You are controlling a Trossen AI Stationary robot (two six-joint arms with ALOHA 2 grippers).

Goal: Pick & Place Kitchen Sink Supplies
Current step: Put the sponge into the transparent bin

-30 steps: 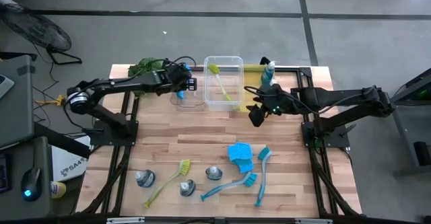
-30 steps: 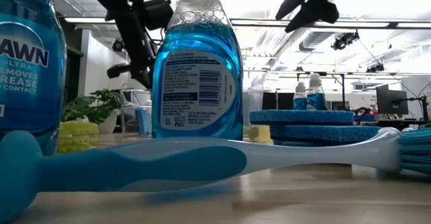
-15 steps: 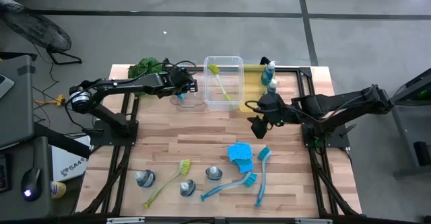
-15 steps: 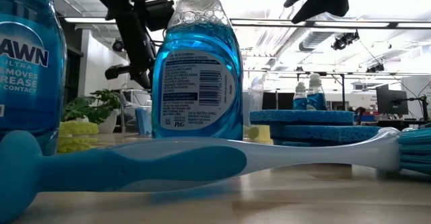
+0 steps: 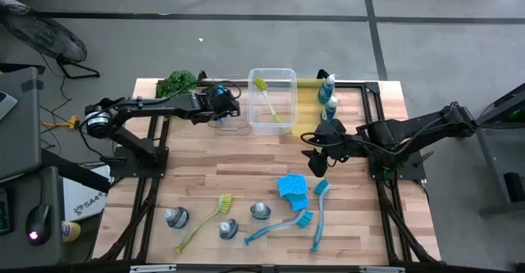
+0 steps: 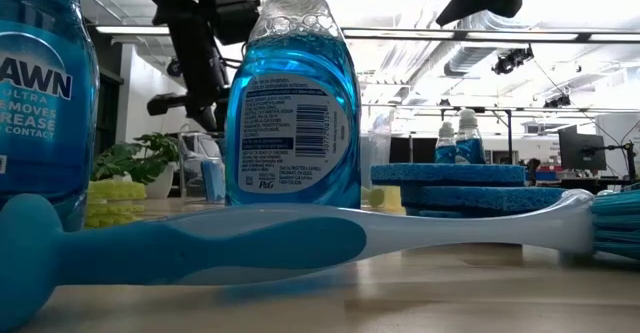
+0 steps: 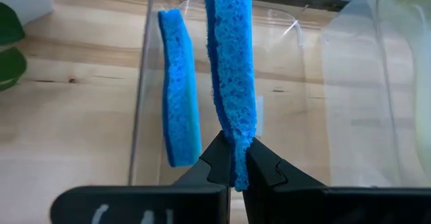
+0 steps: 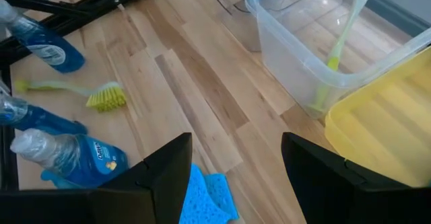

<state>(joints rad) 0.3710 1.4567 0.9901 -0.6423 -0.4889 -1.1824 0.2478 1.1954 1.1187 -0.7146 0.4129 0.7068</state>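
Observation:
My left gripper (image 5: 220,101) is at the far left, shut on a blue sponge (image 7: 231,62) over a small clear bin (image 5: 231,122). A second blue sponge (image 7: 179,96) stands on edge in that bin. My right gripper (image 5: 318,154) hangs open above the table's middle, just beyond a stack of blue sponges (image 5: 292,189) (image 8: 205,196). On the near part of the table lie bottles (image 5: 175,217) (image 5: 261,211), a yellow-green brush (image 5: 205,221) and two blue brushes (image 5: 279,226). My left gripper pinches one end of the sponge (image 7: 237,158) between its two fingers, which press on its broad faces. The fingers slant down from the table's left. The sponge sticks out edgewise past the fingertips, lifted clear of the table.
A larger clear bin (image 5: 287,76) at the far middle holds a yellow-green brush (image 5: 269,101). Beside it, a yellow bin (image 5: 308,101) holds blue bottles (image 5: 329,93). A green plant (image 5: 176,82) sits at the far left corner. Bare wood lies between the bins and the near items.
My right gripper, still open, has swung toward the table's near edge and now hangs closer to the stacked sponges. My left gripper has shifted a little toward the table's near edge and rolled slightly, the sponge still in its hold.

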